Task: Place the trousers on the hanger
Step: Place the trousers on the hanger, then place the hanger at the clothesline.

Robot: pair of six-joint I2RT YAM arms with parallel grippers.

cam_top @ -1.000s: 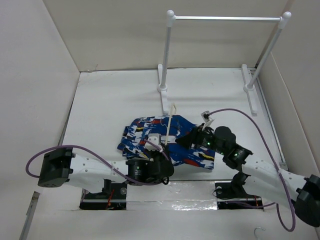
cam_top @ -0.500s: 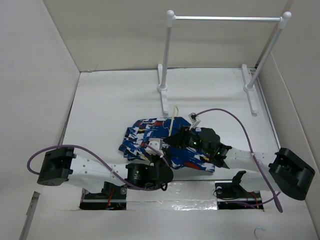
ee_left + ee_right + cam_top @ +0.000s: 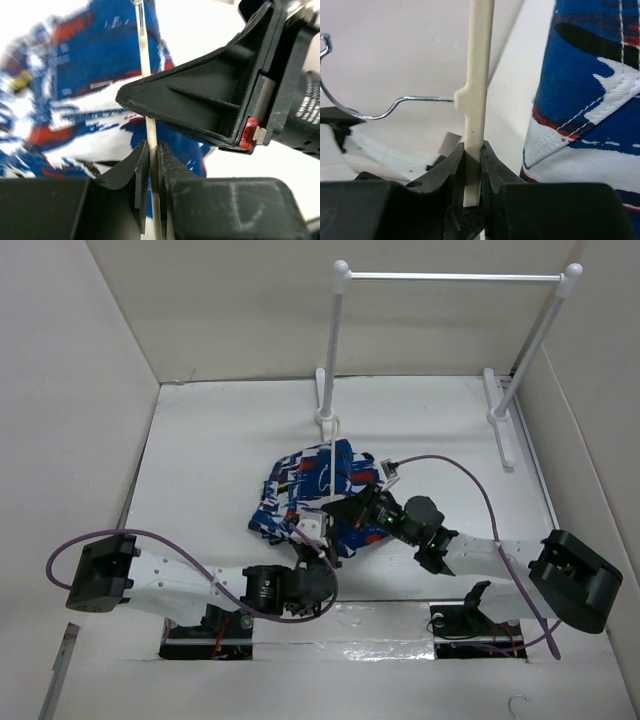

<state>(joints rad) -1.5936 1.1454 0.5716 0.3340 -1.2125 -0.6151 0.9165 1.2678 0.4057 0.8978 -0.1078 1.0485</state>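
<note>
Nearest the bases, the left gripper was clenched on a thin bar of the hanger. Just beyond it, the right gripper pinched the same hanger close to where its metal hook joined. The trousers lay bunched on the table beneath both grippers, against the hanger. Farther back stood the rail.

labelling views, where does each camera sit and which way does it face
Top external: above, behind the arms, looking down on table, trousers, rail; both arms show.
Left wrist: on that arm, facing the hanger over the trousers; left gripper clamps it.
Right wrist: on that arm, facing along the hanger toward its hook; right gripper clamps it.
Both wrist views share hanger and trousers.
</note>
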